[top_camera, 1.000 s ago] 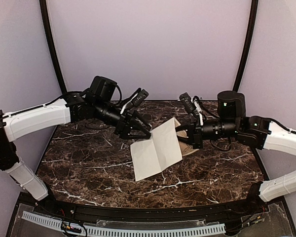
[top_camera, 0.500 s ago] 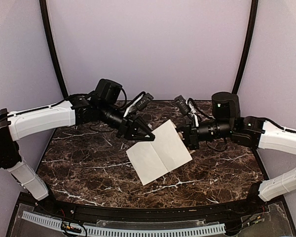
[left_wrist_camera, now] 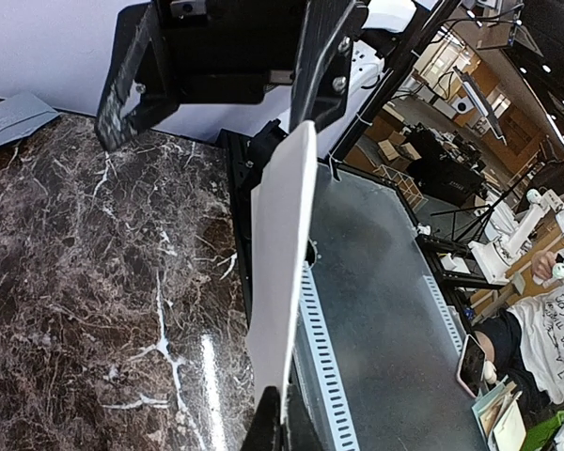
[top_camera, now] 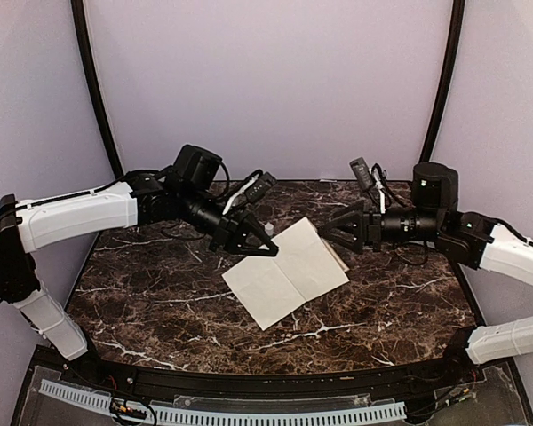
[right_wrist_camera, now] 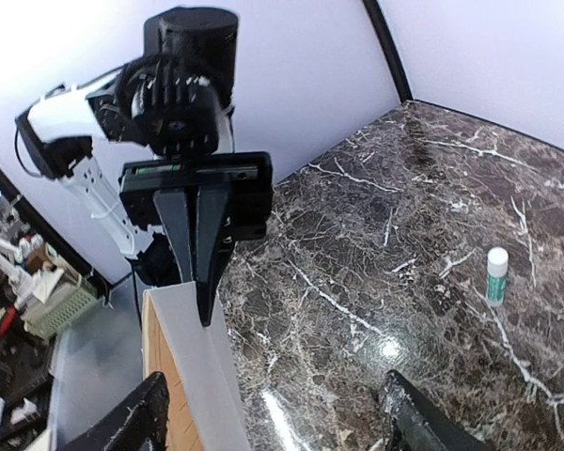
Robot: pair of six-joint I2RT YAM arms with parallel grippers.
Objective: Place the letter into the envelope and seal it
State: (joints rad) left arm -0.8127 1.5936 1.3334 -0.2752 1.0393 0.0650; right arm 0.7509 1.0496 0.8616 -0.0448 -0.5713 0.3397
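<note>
Saw a counter [top_camera: 160, 293] of dark brown marble, veined in white and glossy under the lights. Found a small green stick [right_wrist_camera: 496, 274] with a white cap standing upright on it. Noted a flat grey envelope [left_wrist_camera: 9, 113] lying near the wall.

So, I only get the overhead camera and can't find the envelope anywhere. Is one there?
Observer: Yes. The left wrist camera shows a flat slate-grey paper envelope lying on the dark marble table, close to the wall.
Visitor: And is the left claw truly gripping that pale creased paper letter?
Observer: Yes. The right wrist camera faces it head-on: both fingers are pressed together on the letter's upper edge.
</note>
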